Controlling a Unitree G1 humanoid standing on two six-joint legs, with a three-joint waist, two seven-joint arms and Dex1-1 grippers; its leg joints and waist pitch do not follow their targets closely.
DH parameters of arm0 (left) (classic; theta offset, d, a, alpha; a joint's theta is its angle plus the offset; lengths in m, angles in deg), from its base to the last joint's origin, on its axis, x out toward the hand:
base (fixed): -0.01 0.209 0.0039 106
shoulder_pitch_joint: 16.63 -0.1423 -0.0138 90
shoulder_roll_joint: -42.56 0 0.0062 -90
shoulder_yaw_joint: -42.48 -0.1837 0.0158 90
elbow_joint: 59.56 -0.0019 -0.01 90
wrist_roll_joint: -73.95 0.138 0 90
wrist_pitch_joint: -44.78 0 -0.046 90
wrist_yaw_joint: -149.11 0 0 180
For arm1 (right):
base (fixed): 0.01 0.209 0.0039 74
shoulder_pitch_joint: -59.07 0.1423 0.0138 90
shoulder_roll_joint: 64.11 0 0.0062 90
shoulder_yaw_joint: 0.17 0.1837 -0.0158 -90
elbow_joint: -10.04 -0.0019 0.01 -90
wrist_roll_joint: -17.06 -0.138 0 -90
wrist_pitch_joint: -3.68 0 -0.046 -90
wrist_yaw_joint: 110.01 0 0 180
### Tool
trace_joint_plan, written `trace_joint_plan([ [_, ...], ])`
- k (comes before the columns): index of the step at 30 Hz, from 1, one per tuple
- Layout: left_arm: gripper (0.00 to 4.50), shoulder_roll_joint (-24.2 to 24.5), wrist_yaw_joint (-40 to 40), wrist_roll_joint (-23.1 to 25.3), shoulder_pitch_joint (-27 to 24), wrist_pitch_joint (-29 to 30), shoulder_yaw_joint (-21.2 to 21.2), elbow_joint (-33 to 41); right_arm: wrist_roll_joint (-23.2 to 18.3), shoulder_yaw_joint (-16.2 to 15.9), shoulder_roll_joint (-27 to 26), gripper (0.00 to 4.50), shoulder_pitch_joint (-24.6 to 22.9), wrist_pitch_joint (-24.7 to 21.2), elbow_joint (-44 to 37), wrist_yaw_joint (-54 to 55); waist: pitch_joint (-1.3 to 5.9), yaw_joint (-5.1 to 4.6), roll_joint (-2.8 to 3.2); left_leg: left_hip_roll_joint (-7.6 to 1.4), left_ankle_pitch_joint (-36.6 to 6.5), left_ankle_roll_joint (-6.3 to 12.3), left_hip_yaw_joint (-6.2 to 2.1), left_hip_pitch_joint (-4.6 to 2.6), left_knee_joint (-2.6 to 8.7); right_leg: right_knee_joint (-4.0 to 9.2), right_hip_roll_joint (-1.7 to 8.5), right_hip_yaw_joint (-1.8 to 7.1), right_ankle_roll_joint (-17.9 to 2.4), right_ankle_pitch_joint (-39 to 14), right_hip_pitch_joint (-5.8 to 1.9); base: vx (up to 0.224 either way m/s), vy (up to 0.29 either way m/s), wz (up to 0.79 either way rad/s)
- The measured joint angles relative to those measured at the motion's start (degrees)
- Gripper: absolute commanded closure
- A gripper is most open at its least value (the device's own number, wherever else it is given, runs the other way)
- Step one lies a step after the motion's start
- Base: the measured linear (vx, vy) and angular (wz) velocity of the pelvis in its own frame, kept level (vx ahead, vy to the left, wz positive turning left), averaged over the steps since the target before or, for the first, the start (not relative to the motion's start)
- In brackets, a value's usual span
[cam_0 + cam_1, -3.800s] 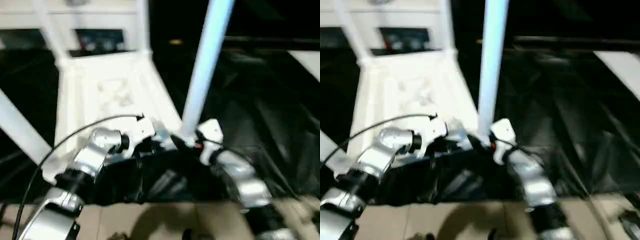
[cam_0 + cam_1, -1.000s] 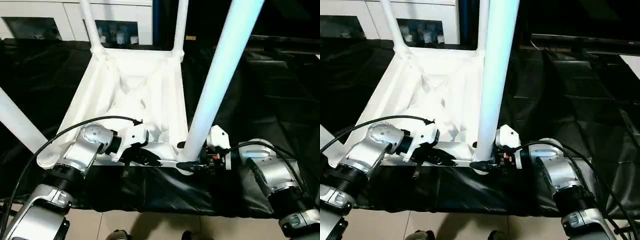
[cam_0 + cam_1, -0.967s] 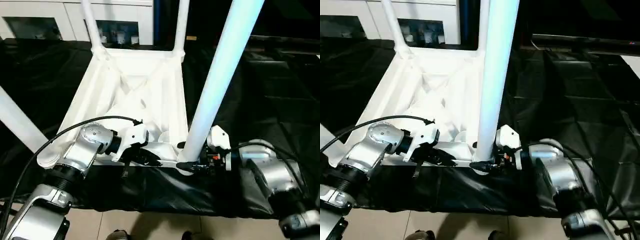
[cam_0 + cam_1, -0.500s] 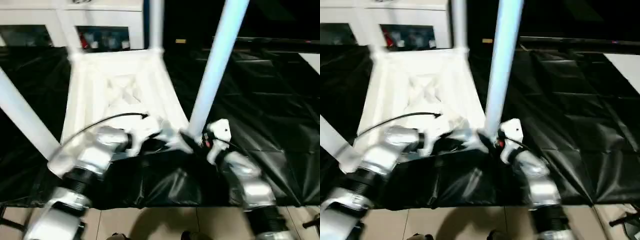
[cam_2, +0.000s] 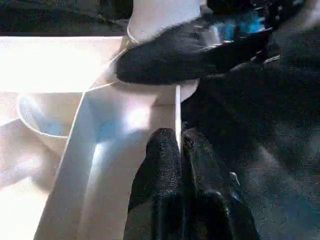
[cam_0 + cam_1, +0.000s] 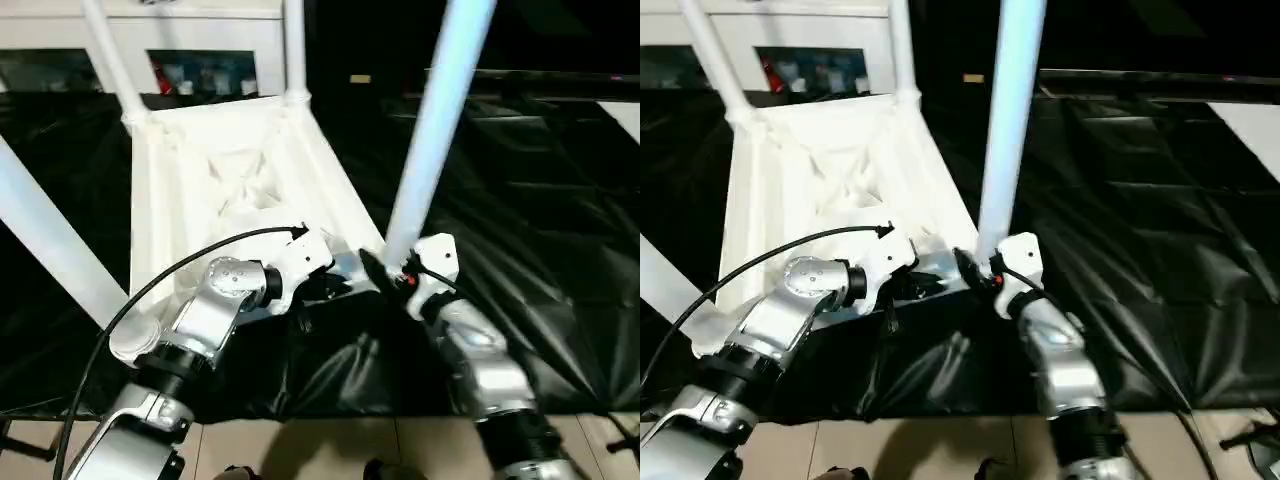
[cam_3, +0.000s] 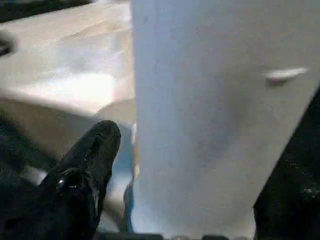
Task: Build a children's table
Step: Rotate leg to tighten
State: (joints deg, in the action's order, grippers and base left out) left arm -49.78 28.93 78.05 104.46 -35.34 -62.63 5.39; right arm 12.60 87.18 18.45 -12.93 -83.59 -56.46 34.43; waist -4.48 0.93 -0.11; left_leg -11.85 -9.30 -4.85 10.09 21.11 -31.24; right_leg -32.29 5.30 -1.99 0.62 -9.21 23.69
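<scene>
We counted one upturned white tabletop [image 6: 225, 190], four white legs [image 6: 437, 120] standing in its corner sockets, two grippers, left [image 6: 325, 285] and right [image 6: 385, 272], and one black sheet [image 6: 540, 230] beneath.

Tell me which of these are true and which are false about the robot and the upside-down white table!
1. The tabletop lies upside down on a black sheet. True.
2. No legs are fitted yet. False: legs stand in the corners, including the near right leg.
3. The left hand is shut on the tabletop's near rim. True.
4. The right hand is up near the top of a leg. False: it is at the near right leg's base, beside the corner socket.
5. A white cabinet with glass doors stands behind the table. True.
</scene>
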Motion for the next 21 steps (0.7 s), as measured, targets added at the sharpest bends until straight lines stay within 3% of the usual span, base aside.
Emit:
trace_joint_plan([
  [7, 4.5, 3.6, 9.8, -3.2, 0.1, -2.5, -0.2, -0.9, -4.4, -2.9, 9.7, 0.71, -0.1, -2.2, -3.0, -20.1, -0.07, 1.04, -0.12, -0.06, 0.0, 0.25, 0.01, 0.04, 0.42, -0.81, -0.08, -0.24, 0.1, -0.8, 0.28, 0.0, 0.0, 0.0],
  [8, 4.5, 4.0, 10.9, -3.4, 0.1, -2.9, -0.4, -1.2, -4.8, -3.6, 10.4, 1.04, 0.0, -2.1, -3.1, -22.2, -0.07, 1.16, -0.12, -0.06, 0.0, 0.26, 0.0, 0.03, 0.42, -0.82, -0.09, -0.29, 0.0, -0.8, 0.28, 0.0, 0.0, 0.0],
  [9, 4.5, 4.5, 12.4, -3.8, 0.2, -3.4, -0.5, -1.4, -5.2, -4.0, 11.6, 1.04, 0.3, -2.2, -3.1, -24.8, -0.08, 1.25, -0.15, -0.09, 0.0, 0.26, 0.0, -0.03, 0.4, -0.83, -0.1, -0.31, 0.0, -0.9, 0.27, 0.0, 0.0, 0.0],
  [21, 4.5, 7.7, 21.7, -5.3, 1.6, -6.3, -2.2, -4.4, -6.9, -8.0, 14.6, 1.92, 3.6, -3.9, -1.3, -38.4, -0.29, 1.58, -0.5, -0.12, -0.1, 0.0, 0.03, 0.04, -0.15, -0.9, 0.04, -0.15, -0.1, -0.8, 0.16, 0.0, 0.0, 0.0],
])
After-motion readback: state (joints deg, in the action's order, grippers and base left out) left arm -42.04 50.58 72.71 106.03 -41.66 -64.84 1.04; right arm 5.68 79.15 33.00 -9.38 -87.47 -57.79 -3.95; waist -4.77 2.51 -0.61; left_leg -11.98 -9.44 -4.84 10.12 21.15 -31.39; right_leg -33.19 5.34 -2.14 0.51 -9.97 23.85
